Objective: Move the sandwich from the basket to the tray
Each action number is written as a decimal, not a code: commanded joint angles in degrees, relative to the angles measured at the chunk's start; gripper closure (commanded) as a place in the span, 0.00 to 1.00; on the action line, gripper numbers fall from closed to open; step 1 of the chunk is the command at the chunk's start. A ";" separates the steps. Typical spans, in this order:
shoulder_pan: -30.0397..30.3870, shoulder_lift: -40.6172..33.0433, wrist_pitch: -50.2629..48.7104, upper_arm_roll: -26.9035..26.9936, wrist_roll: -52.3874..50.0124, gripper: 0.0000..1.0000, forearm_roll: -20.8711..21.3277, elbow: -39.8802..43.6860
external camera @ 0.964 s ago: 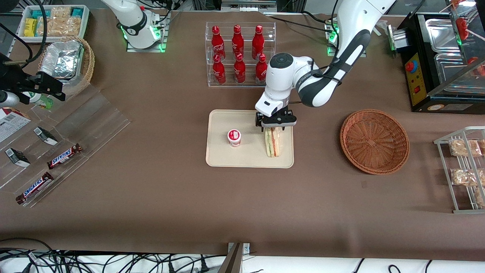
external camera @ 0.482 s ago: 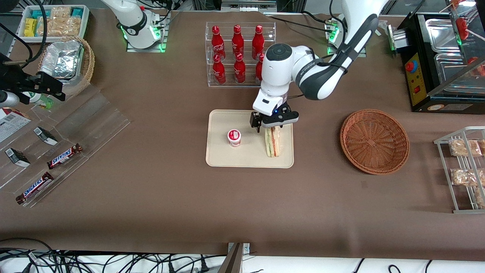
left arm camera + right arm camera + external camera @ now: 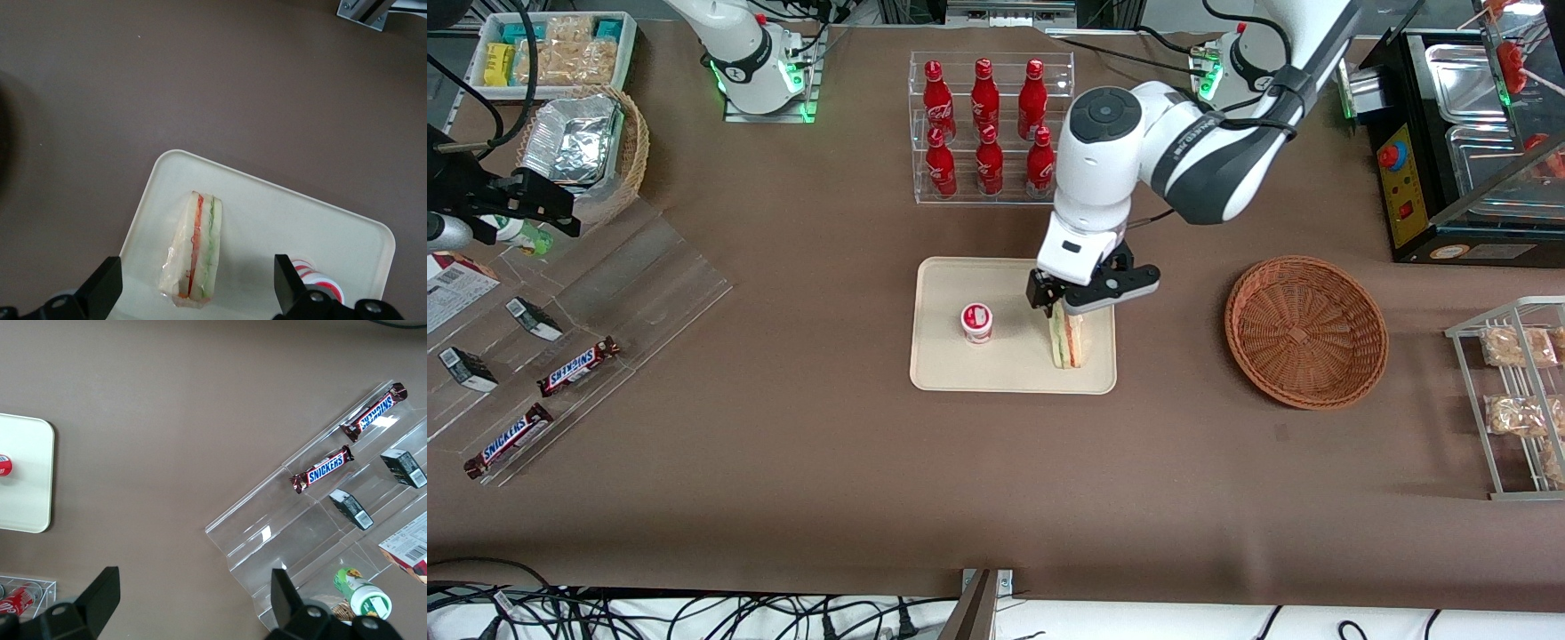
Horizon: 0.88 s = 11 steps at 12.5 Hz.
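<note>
Triangular wedge sandwich in clear wrap, white bread with green, pink and orange layers, standing on edge on the flat cream-beige rectangular tray. Round reddish-brown wicker basket lies beside the tray, toward the working arm's end. Left gripper hovers above the sandwich, fingers spread apart.

Even overhead light, soft shadows

The gripper hangs above the sandwich and hides its far end from the front camera. The wrist picture cuts the small cup off at its edge.
</note>
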 commanded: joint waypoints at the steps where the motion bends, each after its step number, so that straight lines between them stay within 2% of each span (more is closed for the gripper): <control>1: 1.76 0.37 -2.99 -0.70 2.01 0.00 -1.74 3.18; 2: 2.81 0.63 -4.74 -0.70 3.40 0.00 -2.17 5.37; 4: 5.97 0.64 -8.52 -0.62 10.40 0.00 -6.99 9.07; 8: 11.61 0.99 -16.17 0.69 25.08 0.00 -12.70 14.00; 11: 9.24 0.99 -23.89 13.41 42.37 0.00 -21.40 21.02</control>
